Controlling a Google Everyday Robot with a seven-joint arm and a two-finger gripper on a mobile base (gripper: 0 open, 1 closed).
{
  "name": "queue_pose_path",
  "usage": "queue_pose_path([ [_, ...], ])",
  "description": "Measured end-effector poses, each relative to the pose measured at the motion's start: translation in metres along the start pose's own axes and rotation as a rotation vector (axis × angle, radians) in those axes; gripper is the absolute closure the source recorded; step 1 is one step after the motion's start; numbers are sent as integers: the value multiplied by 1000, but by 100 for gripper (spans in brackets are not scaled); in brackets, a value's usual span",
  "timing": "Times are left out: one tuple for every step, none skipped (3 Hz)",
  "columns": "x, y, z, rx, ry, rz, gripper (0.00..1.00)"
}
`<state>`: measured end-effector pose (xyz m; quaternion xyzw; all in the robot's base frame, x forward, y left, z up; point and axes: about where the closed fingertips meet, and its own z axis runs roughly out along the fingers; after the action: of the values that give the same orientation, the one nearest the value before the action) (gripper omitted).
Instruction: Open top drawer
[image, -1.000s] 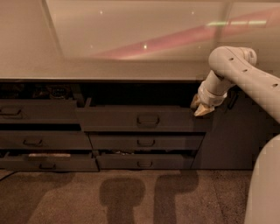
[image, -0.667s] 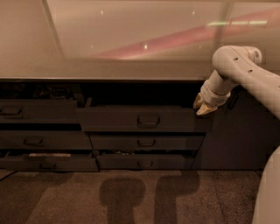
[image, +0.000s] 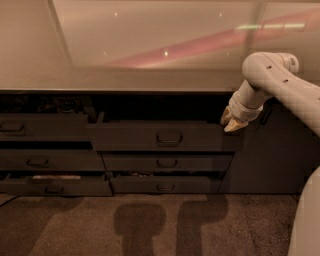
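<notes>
Dim cabinet front (image: 280, 160): top drawer (image: 125, 138) partly out, gripper (image: 229, 123) at its right corner, jaws' state unclear

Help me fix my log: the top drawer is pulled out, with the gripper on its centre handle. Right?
Not quite. The camera view shows the gripper at the right end of the front of the top drawer, apart from the centre handle, which has nothing on it. The drawer is pulled out, as you say.
</notes>
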<state>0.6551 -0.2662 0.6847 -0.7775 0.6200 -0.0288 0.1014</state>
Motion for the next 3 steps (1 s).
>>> queue_pose_path([
  [0, 0, 0, 0, 0, 0, 58],
  [0, -1, -2, -4, 0, 2, 36],
  [2, -2, 3, -18, 7, 8, 11],
])
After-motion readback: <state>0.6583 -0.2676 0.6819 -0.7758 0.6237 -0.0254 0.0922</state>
